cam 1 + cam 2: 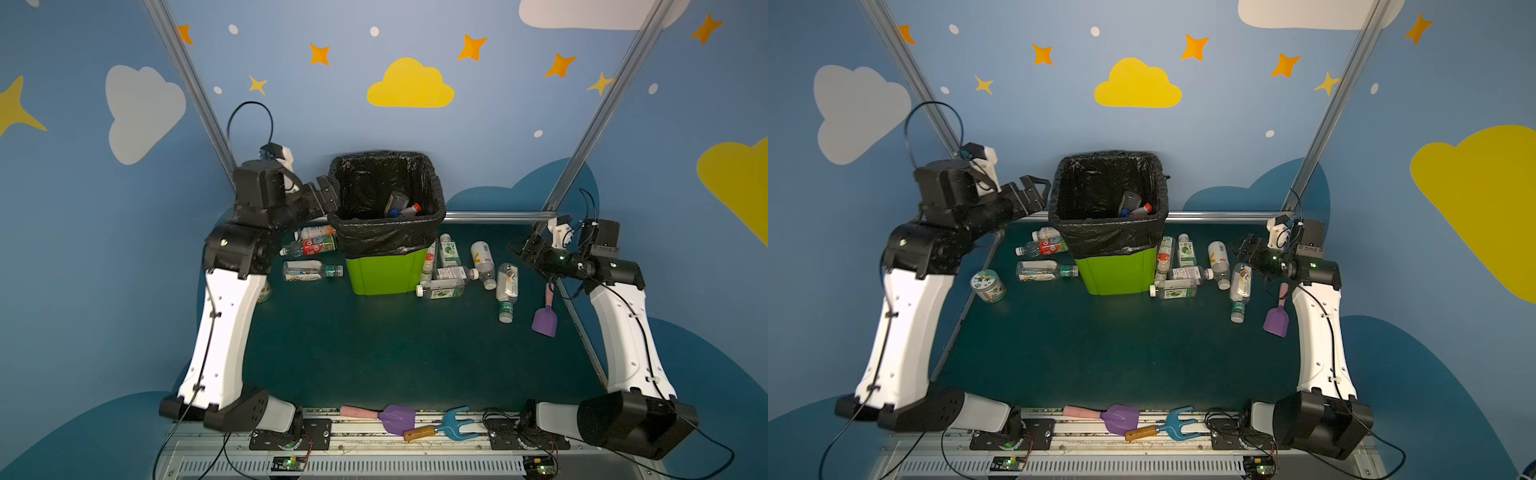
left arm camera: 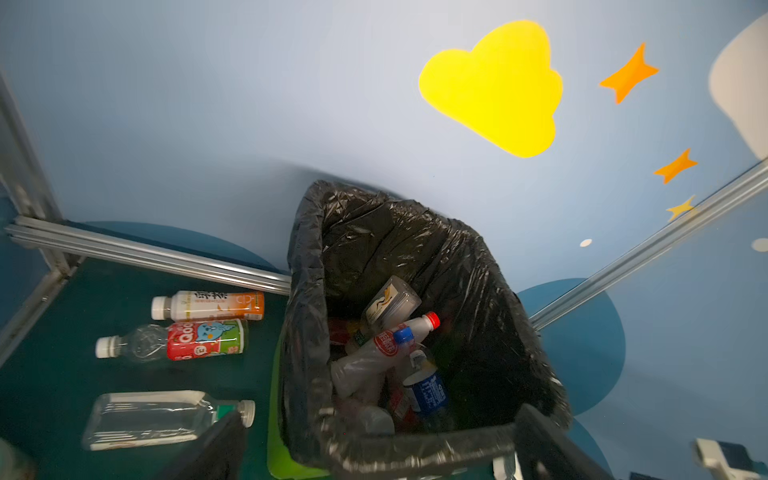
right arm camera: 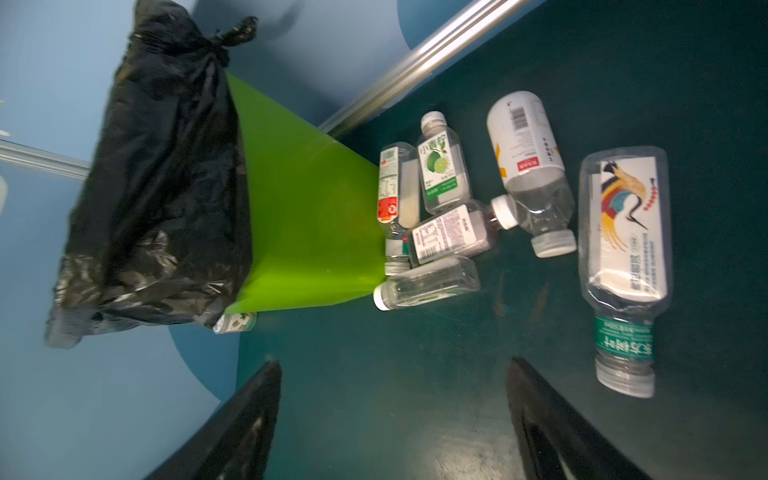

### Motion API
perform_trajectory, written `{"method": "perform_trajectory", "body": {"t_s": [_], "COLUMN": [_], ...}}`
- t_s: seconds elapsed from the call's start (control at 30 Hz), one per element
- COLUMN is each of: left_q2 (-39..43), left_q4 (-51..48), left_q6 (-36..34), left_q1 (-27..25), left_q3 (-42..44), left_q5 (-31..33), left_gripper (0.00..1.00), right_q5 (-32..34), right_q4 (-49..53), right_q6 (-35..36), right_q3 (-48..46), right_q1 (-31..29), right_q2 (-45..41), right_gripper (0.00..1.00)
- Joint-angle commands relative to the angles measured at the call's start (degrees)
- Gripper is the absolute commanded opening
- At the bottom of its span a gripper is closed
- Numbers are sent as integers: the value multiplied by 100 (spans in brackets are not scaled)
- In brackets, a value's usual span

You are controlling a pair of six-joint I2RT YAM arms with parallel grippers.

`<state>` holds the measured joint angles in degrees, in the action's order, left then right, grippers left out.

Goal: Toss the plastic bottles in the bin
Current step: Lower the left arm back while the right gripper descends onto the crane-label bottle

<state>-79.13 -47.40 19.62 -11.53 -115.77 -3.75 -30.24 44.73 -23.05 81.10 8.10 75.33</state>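
Observation:
The lime-green bin (image 1: 384, 272) (image 1: 1113, 274) with its black bag stands at the back middle of the mat. Several plastic bottles (image 1: 405, 208) (image 2: 386, 345) lie inside it. My left gripper (image 1: 328, 193) (image 1: 1034, 193) (image 2: 382, 413) hangs open and empty at the bin's left rim. Three bottles (image 1: 311, 271) (image 2: 187, 340) lie on the mat left of the bin. Several more (image 1: 449, 270) (image 3: 440, 178) are heaped at its right side, with a crane-label bottle (image 3: 623, 257) a little apart. My right gripper (image 1: 519, 249) (image 1: 1241, 245) (image 3: 394, 363) is open and empty, above the mat right of that heap.
A squat green-white jar (image 1: 988, 286) stands by the left arm. One purple shovel (image 1: 545, 318) lies under the right arm. Another shovel (image 1: 395, 417) and a blue fork (image 1: 453, 424) rest on the front rail. A metal frame rail (image 1: 494, 216) runs behind the bin.

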Motion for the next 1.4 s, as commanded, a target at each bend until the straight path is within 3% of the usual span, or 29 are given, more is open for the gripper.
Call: {"method": "perform_trajectory", "body": {"t_s": [0.0,0.13,0.33,0.47,0.57,1.1,1.37], "left_q2": [318,1287,2565,3063,3193,2790,2746], "left_q4": [-565,-336,972,1563,1606,1534,1527], "left_q6": [-267,52,1550,2077,2088,1816,1843], "left_q1": [15,17,-76,-138,-134,-139,-140], "left_q3": [915,2680,5952,7310,7637,7351,7323], "left_q5": [475,498,-20,89,202,110,182], "left_gripper": [100,100,100,100,100,100,100], "right_q5": [778,1273,1711,1850,1949,2184,2018], "right_q4": [507,662,456,399,389,336,357], "right_q6": [343,544,604,627,610,531,542], "right_q3": [-15,-167,-389,-245,-63,919,1102], "right_q1": [17,22,35,41,46,73,66], "right_q2": [250,575,1027,1519,1910,3497,3847], "right_gripper": [83,83,84,84,84,83,83]}}
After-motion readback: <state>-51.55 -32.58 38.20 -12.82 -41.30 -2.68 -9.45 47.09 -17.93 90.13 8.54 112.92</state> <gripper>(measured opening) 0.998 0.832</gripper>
